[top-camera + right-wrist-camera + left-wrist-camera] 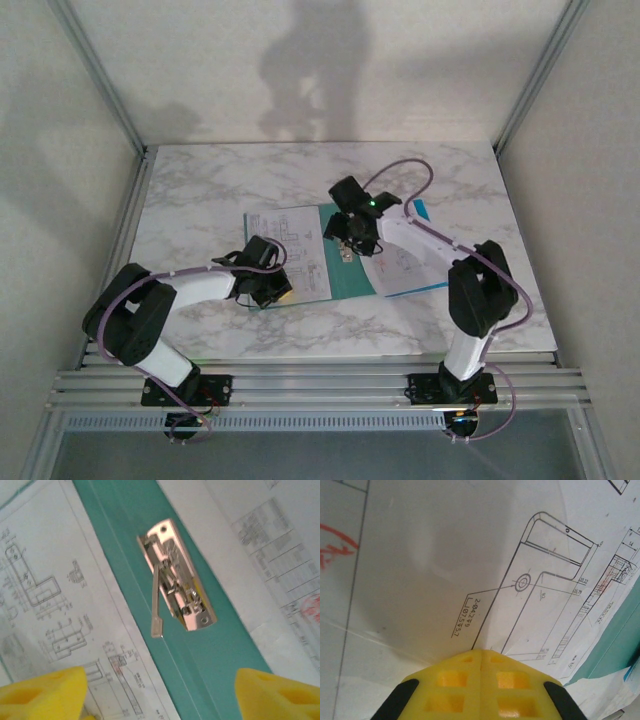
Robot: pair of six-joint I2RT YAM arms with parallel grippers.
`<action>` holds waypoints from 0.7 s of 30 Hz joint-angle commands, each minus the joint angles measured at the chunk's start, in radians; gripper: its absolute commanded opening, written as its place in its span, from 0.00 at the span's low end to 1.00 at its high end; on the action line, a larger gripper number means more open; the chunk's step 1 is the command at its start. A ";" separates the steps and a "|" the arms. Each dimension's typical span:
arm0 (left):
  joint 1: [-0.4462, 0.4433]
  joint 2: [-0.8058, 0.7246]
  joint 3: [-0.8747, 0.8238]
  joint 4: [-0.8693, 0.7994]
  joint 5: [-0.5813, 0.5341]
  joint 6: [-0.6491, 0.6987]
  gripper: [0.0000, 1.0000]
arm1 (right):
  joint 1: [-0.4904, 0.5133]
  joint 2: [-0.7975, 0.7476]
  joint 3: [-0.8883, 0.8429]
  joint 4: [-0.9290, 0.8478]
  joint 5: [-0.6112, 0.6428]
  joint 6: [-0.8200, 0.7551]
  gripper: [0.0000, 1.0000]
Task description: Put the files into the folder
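Files: loose across open folder. Left hand clenched by 1 sheet, right hand released above clip (lever sticking out). Could snag, crease paper.

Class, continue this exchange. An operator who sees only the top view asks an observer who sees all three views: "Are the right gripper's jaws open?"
Observer: Yes. The wrist view shows the right gripper with its yellow fingertips wide apart, holding nothing.
Operator: What is under it?
Observer: A metal clip on the teal folder, with printed pages on either side.
Operator: And the left gripper?
Observer: It is shut. Its pads meet against a sheet printed with a bracket drawing.
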 commanded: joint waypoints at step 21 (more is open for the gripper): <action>0.018 0.053 0.008 -0.170 -0.105 0.046 0.00 | -0.082 0.269 0.183 0.301 -0.265 0.301 0.78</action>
